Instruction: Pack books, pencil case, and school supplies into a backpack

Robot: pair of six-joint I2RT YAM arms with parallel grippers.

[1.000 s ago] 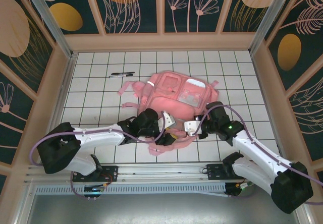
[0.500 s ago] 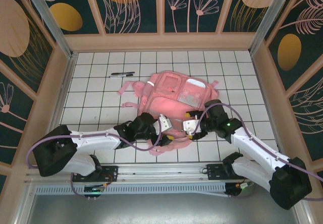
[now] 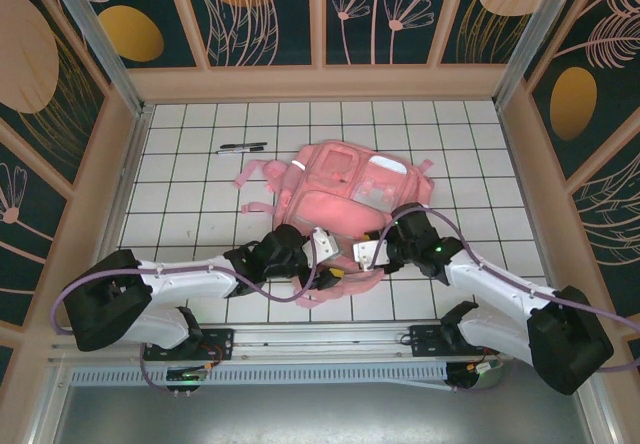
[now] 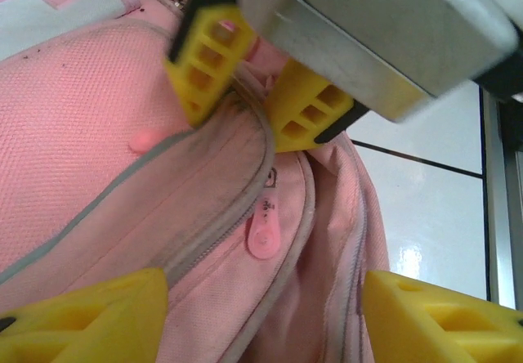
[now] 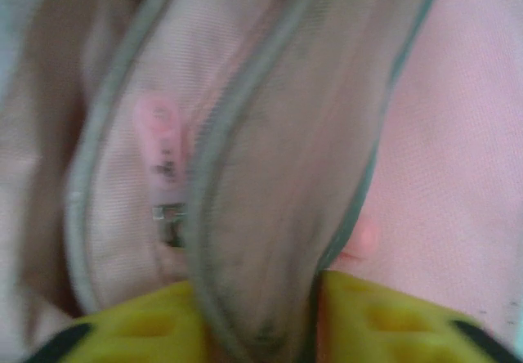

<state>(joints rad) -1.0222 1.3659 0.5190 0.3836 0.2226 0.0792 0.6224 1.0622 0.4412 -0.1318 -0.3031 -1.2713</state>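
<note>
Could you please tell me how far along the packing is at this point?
Done: nothing I can confirm; what is inside the backpack is hidden. In hand: the right tool is closing on the zip edge near the zip pull, the left tool open over the fabric beside it. Left: the pens lie loose on the table, far-left of the backpack.

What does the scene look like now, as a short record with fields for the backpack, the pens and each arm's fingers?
backpack: pink backpack, lying in the middle of the table
pens: loose dark pens on the table, far left of the backpack, not touching it
left gripper: left gripper, fingers wide open over the backpack's zipped edge
right gripper: right gripper, fingers closing on a fold of the backpack's rim
zip pull: pink zip pull, lying on the fabric near the left gripper
</note>
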